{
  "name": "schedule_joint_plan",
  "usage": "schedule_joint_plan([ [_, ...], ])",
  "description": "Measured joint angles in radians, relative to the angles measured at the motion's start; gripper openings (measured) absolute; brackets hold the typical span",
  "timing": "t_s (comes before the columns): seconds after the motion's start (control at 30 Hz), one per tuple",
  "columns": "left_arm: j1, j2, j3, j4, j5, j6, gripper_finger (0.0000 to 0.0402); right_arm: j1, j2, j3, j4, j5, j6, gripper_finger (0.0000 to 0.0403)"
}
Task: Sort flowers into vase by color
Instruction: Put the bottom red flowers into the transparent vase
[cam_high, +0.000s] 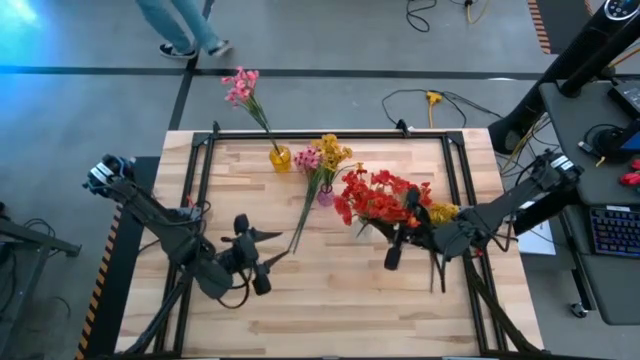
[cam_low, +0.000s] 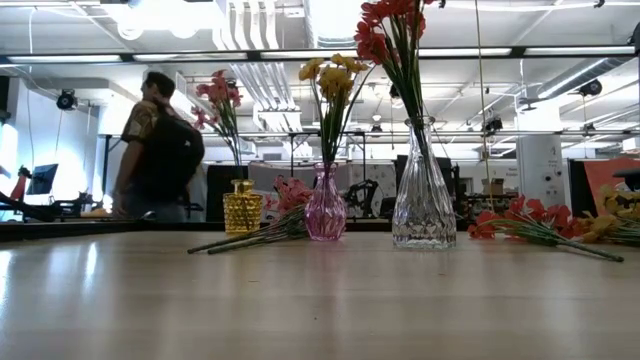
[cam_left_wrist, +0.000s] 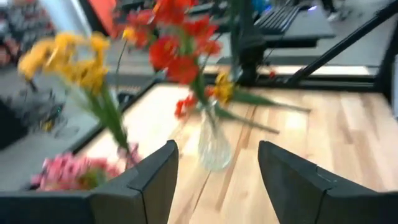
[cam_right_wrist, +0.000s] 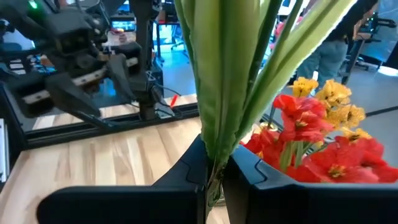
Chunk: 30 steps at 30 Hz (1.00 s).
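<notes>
Fingers of my left gripper (cam_high: 268, 250) stand wide apart and hold nothing, hovering over the bare front-left of the worktop (cam_high: 330, 300). Just ahead of them a loose pink flower (cam_high: 306, 160) lies flat, its stem slanting toward me. Along the back stand a yellow vase (cam_high: 279, 157) with pink flowers (cam_high: 241, 87), then a pink vase (cam_high: 325, 196) with yellow flowers (cam_high: 332, 150), then a clear vase (cam_low: 423, 205) with red flowers (cam_high: 378, 194). Farther right, my right gripper (cam_right_wrist: 213, 168) has its fingers pinched nearly closed on green stems (cam_right_wrist: 230, 74), red and yellow blooms (cam_right_wrist: 323, 124) beside it. No readable writing shows anywhere.
</notes>
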Motion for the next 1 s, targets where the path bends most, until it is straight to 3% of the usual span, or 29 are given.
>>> schedule_joint_plan([
  [0.13,0.015,0.003,0.0,-0.116,-0.002,-0.119,0.02,0.004,-0.035,0.0,-0.055,0.001,0.008,0.0018],
  [0.43,0.024,0.02,0.0,-0.124,-0.02,-0.13,0.02,0.005,-0.094,0.003,-0.22,0.054,0.053,0.0018],
  [0.83,0.027,0.02,0.0,-0.123,-0.062,-0.134,0.02,0.003,-0.115,-0.021,-0.218,0.08,0.016,0.0018],
  [1.0,0.027,0.02,0.0,-0.123,-0.079,-0.137,0.02,-0.02,-0.115,-0.067,-0.113,0.082,-0.007,0.0018],
])
